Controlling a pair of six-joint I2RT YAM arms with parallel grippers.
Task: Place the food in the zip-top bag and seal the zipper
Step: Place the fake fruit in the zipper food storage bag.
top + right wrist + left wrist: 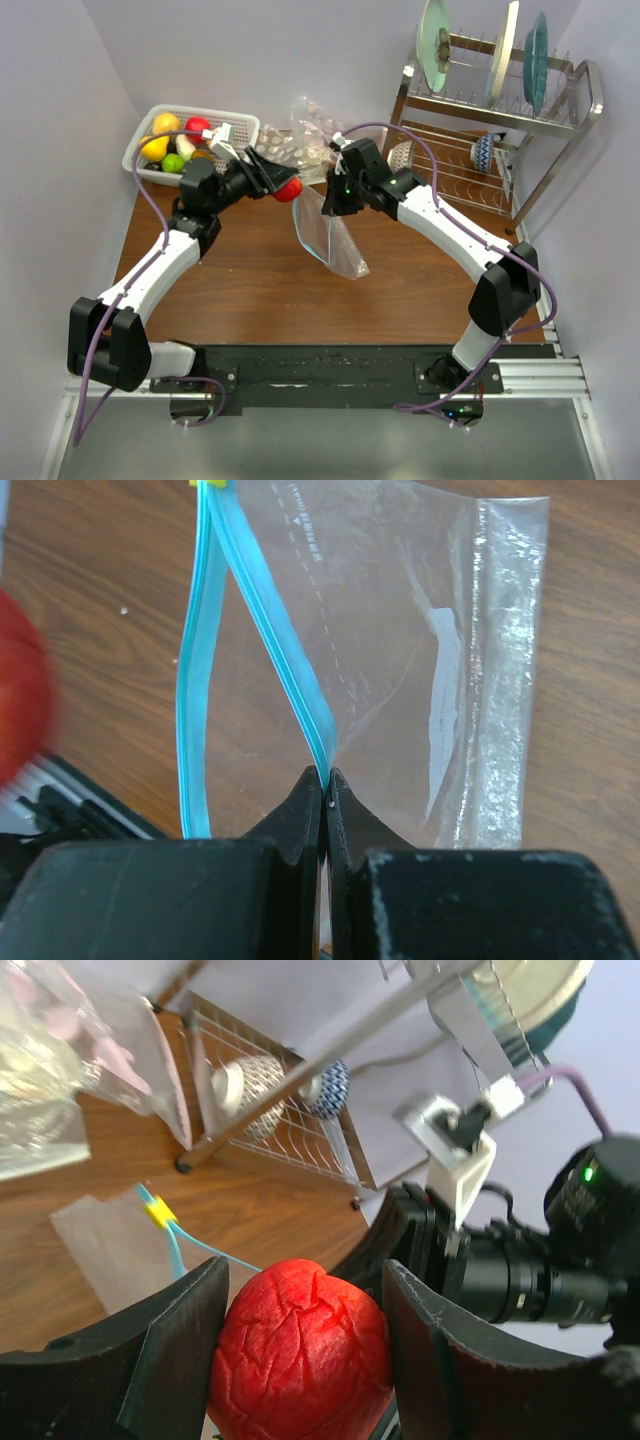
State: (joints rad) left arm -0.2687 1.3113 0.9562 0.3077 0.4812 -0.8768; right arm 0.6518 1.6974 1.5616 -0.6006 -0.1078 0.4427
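Note:
My left gripper (283,185) is shut on a red plastic fruit (290,188), which fills the gap between its fingers in the left wrist view (300,1350). It hovers just left of the zip-top bag (335,240). My right gripper (328,200) is shut on one side of the light-blue zipper (300,695) and holds the bag's mouth open; the other zipper side (192,710) hangs apart. The clear bag (420,670) trails onto the table. The red fruit shows blurred at the left edge of the right wrist view (20,700). More food (165,140) lies in the basket.
A white mesh basket (240,125) stands at the back left. Clear dotted bags (300,140) lie behind the grippers. A metal dish rack (500,110) with plates and a bowl (485,152) fills the back right.

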